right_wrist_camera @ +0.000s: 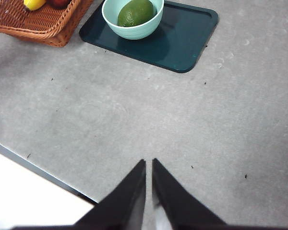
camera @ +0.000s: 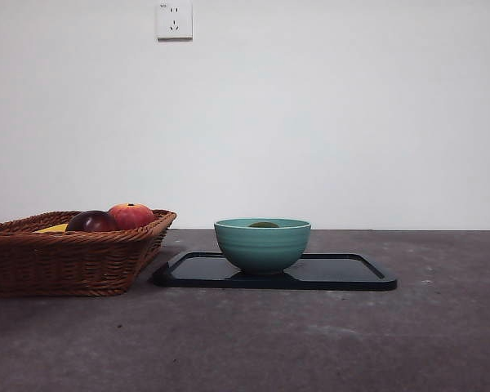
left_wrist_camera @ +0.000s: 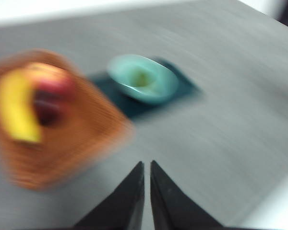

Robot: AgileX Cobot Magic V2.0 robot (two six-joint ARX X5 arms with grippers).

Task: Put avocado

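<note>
A: On the dark tray [camera: 351, 273], centre of the table [camera: 310, 343], what sits there?

B: One teal bowl [camera: 262, 245]. It stands on the tray's left part, w/ bare tray to its right. The avocado [right_wrist_camera: 135, 12] lies inside the bowl; from the front view only a sliver of its olive top shows over the rim, but the right wrist view looks down on it clearly, filling much of the bowl.

A: And the other container?

B: Wicker basket [camera: 65, 257], far left of the front view, just beside the tray, not clearly touching it. Inside: a dark maroon round fruit [camera: 91, 221], a red-orange fruit [camera: 131, 216] right next to it, and a yellow banana [camera: 53, 229] at the back-left, mostly hidden by the basket wall.

A: Grippers?

B: Neither is in the front view. Right gripper [right_wrist_camera: 149, 165]: jaws nearly together, only a thin gap, holding nothing, above bare table well apart from the tray. Left gripper [left_wrist_camera: 147, 167]: same, jaws nearly closed and empty, over bare table near the basket; that view is badly motion-blurred, so basket, fruit and bowl are smears of colour.

A: Anything on the wall?

B: White socket [camera: 174, 20], high up, left of centre.
</note>
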